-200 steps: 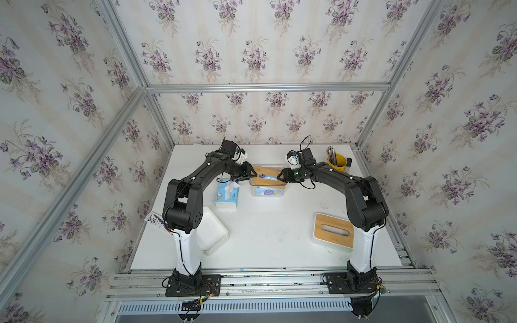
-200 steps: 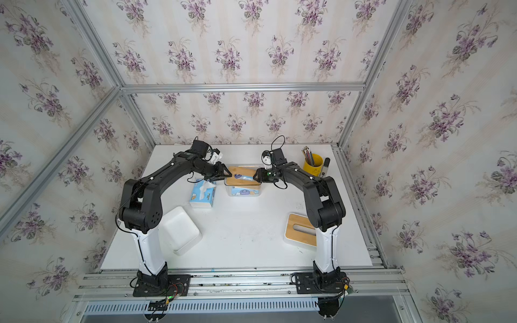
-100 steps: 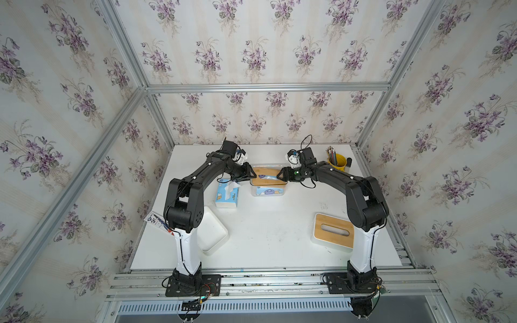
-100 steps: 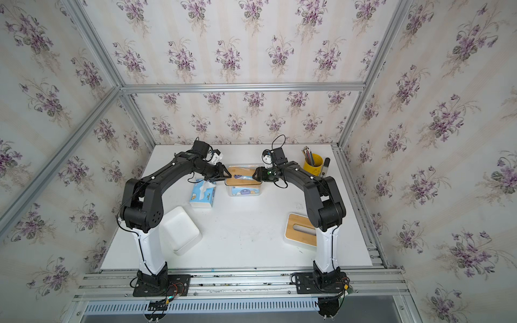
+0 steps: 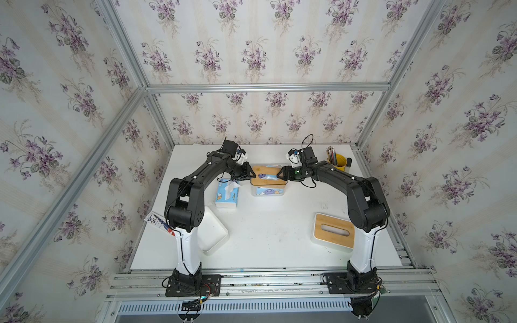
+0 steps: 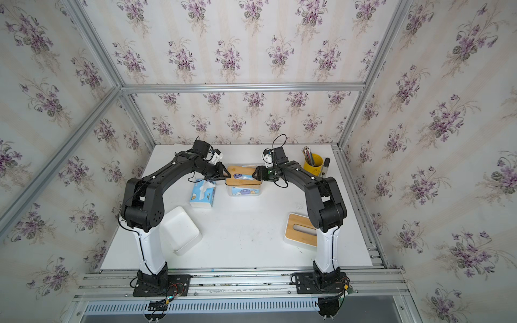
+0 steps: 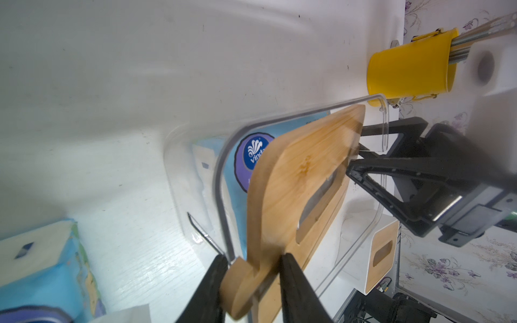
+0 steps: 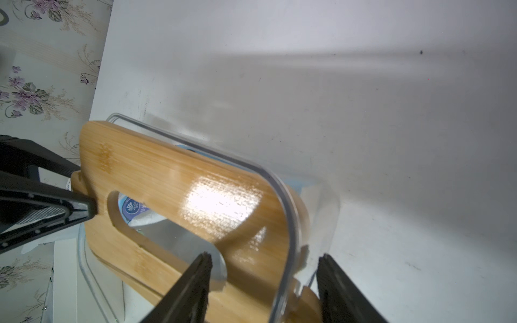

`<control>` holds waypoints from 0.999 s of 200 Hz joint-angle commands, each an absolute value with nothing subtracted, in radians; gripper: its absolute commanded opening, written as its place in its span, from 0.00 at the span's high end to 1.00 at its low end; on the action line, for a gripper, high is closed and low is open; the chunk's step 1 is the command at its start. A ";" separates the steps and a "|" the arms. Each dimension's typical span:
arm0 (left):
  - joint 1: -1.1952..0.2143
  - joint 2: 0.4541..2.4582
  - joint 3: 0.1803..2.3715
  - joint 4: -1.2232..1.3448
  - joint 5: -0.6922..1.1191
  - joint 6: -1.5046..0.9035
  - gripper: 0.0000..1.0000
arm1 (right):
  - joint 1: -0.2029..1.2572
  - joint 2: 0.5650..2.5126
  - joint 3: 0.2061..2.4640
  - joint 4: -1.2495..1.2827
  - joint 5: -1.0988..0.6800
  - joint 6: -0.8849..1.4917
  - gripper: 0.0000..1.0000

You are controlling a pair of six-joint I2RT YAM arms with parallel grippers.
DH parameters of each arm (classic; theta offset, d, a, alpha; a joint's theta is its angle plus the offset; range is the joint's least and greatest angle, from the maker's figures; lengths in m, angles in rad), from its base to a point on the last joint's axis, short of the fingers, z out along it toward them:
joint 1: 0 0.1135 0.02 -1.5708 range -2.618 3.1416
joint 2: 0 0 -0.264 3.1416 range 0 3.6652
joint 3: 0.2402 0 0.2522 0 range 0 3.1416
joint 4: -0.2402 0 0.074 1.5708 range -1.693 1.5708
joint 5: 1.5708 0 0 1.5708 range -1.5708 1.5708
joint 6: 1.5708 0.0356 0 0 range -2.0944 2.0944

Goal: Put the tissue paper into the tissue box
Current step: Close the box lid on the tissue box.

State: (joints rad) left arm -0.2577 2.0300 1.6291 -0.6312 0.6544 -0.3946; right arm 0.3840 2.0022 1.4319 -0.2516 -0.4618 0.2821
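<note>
Left wrist view alone shows left gripper (image 7: 253,258) jaws clamped on the slotted bamboo lid (image 7: 302,167) edge. Right gripper (image 8: 265,256) jaws stand apart.

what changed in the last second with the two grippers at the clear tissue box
The left gripper closed onto the end of the bamboo lid; the right gripper opened slightly, astride the clear tissue box's other end. The lid, loose tissue pack and white tissue box stayed put.
</note>
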 commanded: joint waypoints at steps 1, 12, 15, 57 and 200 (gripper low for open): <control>-0.269 2.036 1.635 -0.617 0.708 -0.380 0.67 | 0.390 1.991 1.440 -0.194 -0.580 0.300 0.36; -0.273 2.038 1.633 -0.611 0.710 -0.385 0.68 | 0.390 1.993 1.439 -0.192 -0.587 0.303 0.36; -0.273 2.039 1.631 -0.609 0.709 -0.385 0.68 | 0.389 1.993 1.439 -0.193 -0.587 0.303 0.36; -0.275 2.049 1.621 -0.592 0.714 -0.408 0.70 | 0.390 1.996 1.443 -0.195 -0.590 0.304 0.36; -0.268 2.068 1.689 -0.615 0.604 -0.393 0.46 | 0.387 2.003 1.453 -0.239 -0.551 0.262 0.37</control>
